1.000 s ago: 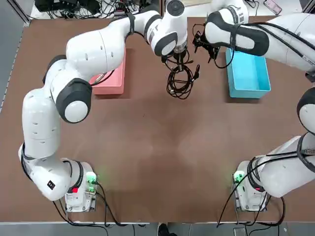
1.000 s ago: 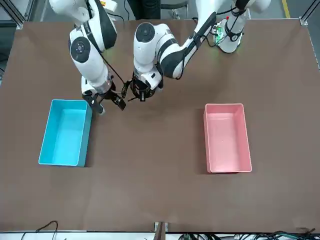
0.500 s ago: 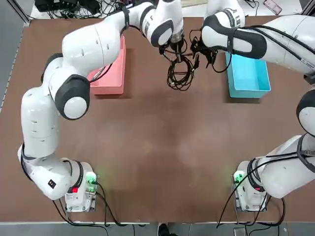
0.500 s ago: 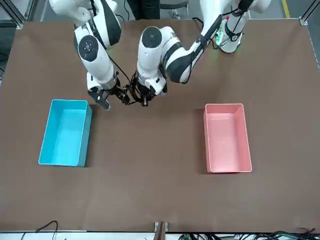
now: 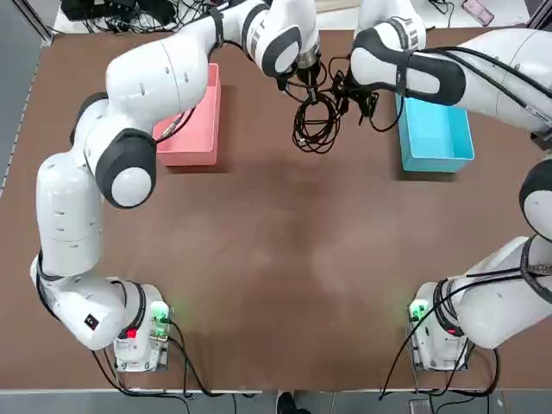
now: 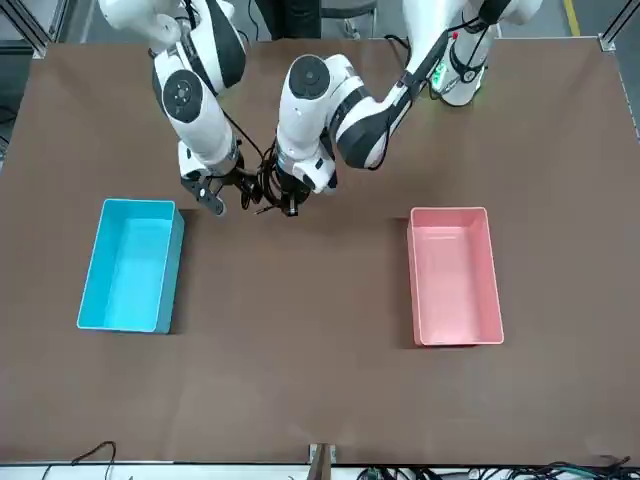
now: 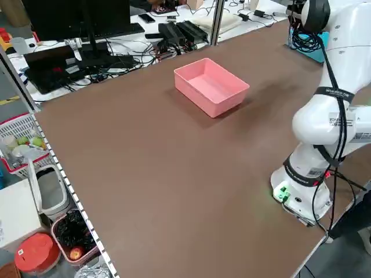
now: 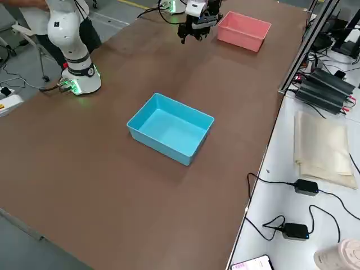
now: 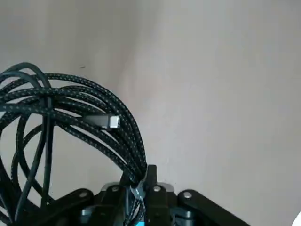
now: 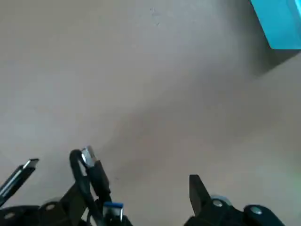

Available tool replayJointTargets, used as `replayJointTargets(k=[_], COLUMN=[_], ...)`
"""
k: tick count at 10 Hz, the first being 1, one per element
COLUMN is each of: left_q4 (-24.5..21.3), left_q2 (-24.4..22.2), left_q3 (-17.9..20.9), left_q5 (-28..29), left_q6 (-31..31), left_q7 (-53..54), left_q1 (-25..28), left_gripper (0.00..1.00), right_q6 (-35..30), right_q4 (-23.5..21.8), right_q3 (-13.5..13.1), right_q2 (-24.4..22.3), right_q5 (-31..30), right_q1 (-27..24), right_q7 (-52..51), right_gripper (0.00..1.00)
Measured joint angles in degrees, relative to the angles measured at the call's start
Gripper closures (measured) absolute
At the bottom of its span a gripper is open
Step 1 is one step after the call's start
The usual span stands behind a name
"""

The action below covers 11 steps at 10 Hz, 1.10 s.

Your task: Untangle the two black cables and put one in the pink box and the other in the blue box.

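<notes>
Seen from above, left to right, over a brown table (image 5: 259,259): at the far left stands the base of the left arm (image 5: 69,224), white with black joints, which reaches up and across toward the table's far side. Partly under its forearm is the pink box (image 5: 190,142), shallow and open-topped.

Near the middle of the far side hangs the left gripper (image 9: 139,176), its 2 fingers clamped on the black cables (image 5: 316,129). The cables are still bunched together, with several round loops hanging out of the grip above the table, outside both boxes. A plug with a silver tip (image 9: 114,122) lies across the loops.

Just right of that bundle is the right gripper (image 10: 136,183), its 2 jaws apart. A bent piece of black cord (image 10: 82,176) and metal-ended plugs show beside 1 of its fingers; whether they touch it, I cannot tell.

Farther right sits the blue box (image 5: 435,134), also shallow and open-topped, partly under the right arm (image 5: 440,73), whose base stands on the near right of the table.
</notes>
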Motion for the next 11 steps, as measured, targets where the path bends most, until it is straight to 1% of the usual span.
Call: replayJointTargets(k=[1, 2, 3, 4, 6, 7, 9, 11], left_q4=[0.0, 0.0, 0.0, 0.0, 0.0, 0.0, 0.0, -0.05], left_q2=[0.0, 0.0, 0.0, 0.0, 0.0, 0.0, 0.0, 0.01], left_q3=[-0.02, -0.02, -0.02, -0.02, -0.03, -0.03, -0.03, 0.12], left_q5=[0.0, -0.01, -0.01, -0.01, -0.01, -0.01, -0.01, -0.02], left_q6=[0.0, 0.0, 0.0, 0.0, 0.0, 0.0, 0.0, -0.23], left_q7=[0.0, 0.0, 0.0, 0.0, 0.0, 0.0, 0.0, 0.0], left_q1=[0.0, -0.01, -0.01, -0.01, -0.07, -0.08, -0.08, -0.04], left_gripper=[0.85, 0.85, 0.85, 0.85, 0.85, 0.85, 0.85, 0.85], right_q6=[-0.17, -0.48, -0.74, -1.28, -2.04, -2.08, -4.38, -9.21], right_q4=[0.01, 0.01, 0.03, 0.08, 0.19, 0.27, 1.6, 4.89], right_q3=[0.01, 0.01, 0.01, 0.01, 0.01, 0.01, -0.02, -0.51], right_q2=[0.0, 0.0, 0.0, -0.01, -0.08, -0.12, -0.17, -0.34], right_q5=[0.18, 0.2, 0.21, 0.21, 0.22, 0.23, 0.24, 0.23], right_q1=[0.41, 0.67, 0.84, 0.94, 0.98, 0.98, 0.98, 0.36], right_q7=[0.01, 0.04, 0.02, -0.02, -0.1, -0.1, -0.33, -1.65], right_gripper=[0.16, 0.35, 0.49, 0.67, 0.77, 0.91, 0.93, 0.93])
